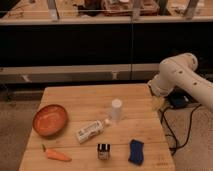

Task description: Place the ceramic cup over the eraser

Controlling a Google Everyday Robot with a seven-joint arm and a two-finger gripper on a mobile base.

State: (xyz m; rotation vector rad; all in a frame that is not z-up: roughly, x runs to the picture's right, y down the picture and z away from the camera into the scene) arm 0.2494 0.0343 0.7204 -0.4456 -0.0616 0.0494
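Wooden surface (75, 97), six things lying on it, none stacked.

Landmark is the ceramic cup (116, 110), upright, a little right of centre. White tube (90, 131) lies on its side just front-left of the cup, cap end toward it. Orange bowl (50, 120) is well to the cup's left. Carrot (56, 155) is far front-left. Small dark jar (103, 151) is in front of the cup, blue eraser (136, 151) front-right. Claw (156, 101) is right of the cup, at the surface's edge.

My claw (157, 103) at the right edge of the counter (75, 97). Far strip open; ceramic cup (116, 110), tube (90, 131), bowl (50, 120) bar the middle; eraser (136, 151), jar (103, 151), carrot (57, 155) line the near edge.
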